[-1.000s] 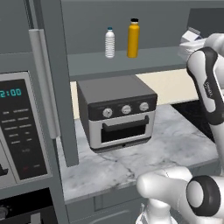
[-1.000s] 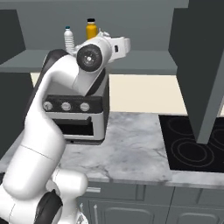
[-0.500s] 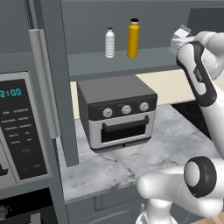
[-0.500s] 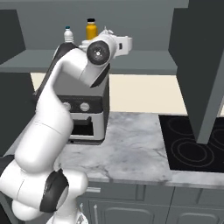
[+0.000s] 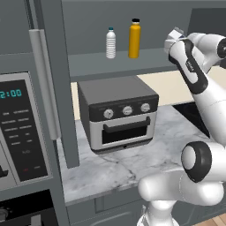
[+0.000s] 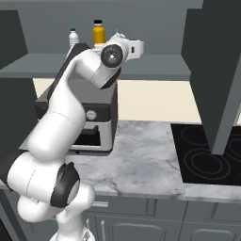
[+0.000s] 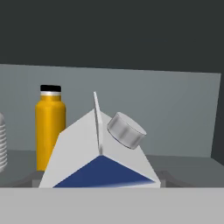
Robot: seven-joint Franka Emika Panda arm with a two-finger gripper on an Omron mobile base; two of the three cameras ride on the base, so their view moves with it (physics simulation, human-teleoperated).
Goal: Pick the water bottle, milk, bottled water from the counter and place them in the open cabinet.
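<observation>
The milk [image 7: 101, 162] is sitting right in front of the claw [image 6: 134, 47], clamped between its jaws, gabled top and grey cap facing the hand camera. The arm is reaching up high, holding the carton at the open cabinet [image 5: 145, 66] shelf. The water bottle [image 5: 134, 39] and bottled water [image 5: 111, 43] are standing upright on that shelf, left of the milk.

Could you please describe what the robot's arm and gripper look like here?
The arm is made of glossy white rounded segments joined by dark grey joint bands, with a round dark cap at the wrist joint. The gripper end is a white boxy block. No cables show, but there is small lettering on a dark band of the arm.
</observation>
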